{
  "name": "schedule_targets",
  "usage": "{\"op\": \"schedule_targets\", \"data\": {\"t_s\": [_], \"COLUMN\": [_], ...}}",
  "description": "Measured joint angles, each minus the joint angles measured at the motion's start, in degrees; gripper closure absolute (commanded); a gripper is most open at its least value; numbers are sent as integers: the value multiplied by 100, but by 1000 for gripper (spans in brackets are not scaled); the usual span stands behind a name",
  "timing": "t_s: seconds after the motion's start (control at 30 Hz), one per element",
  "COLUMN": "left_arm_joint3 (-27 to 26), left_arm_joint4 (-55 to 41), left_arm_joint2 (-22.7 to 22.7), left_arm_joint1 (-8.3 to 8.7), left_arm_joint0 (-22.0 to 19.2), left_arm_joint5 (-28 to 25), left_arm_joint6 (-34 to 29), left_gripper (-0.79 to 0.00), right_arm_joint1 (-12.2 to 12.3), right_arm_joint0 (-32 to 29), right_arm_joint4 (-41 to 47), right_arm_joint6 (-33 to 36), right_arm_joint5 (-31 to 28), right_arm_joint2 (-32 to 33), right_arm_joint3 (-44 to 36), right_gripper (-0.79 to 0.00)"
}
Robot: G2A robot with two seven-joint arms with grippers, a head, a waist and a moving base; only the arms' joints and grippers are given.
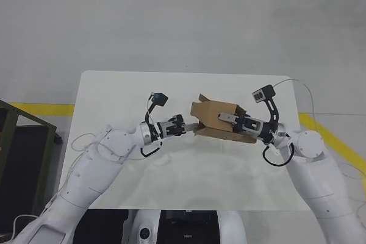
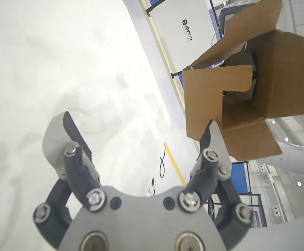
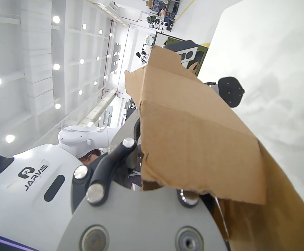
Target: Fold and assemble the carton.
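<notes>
A brown carton (image 1: 215, 118) hangs tilted over the middle of the white table, its end flaps spread open. My right gripper (image 1: 236, 121) is shut on the carton's right-hand wall. In the right wrist view the cardboard (image 3: 193, 142) covers its fingers. My left gripper (image 1: 186, 127) stands open at the carton's left end. In the left wrist view the left gripper (image 2: 141, 129) has one fingertip (image 2: 211, 134) against the edge of a side flap (image 2: 201, 105). The other finger (image 2: 72, 131) is out over bare table. The carton's open mouth (image 2: 246, 92) faces this camera.
The white table (image 1: 110, 97) has bare surface all around the carton. A dark olive crate (image 1: 12, 152) stands on the floor left of the table. Yellow floor tape (image 1: 43, 110) runs behind it. My left arm's wrist (image 3: 230, 91) shows beyond the carton.
</notes>
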Motion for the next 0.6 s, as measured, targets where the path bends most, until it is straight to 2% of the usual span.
{"op": "schedule_targets", "data": {"t_s": [0.6], "left_arm_joint3": [60], "left_arm_joint4": [-308], "left_arm_joint2": [88], "left_arm_joint1": [-60], "left_arm_joint0": [-159], "left_arm_joint5": [81], "left_arm_joint6": [-69], "left_gripper": [-785], "right_arm_joint1": [-7], "right_arm_joint0": [14], "right_arm_joint4": [-16], "right_arm_joint6": [250], "right_arm_joint5": [-45], "right_arm_joint2": [-135], "right_arm_joint3": [-102], "right_gripper": [0]}}
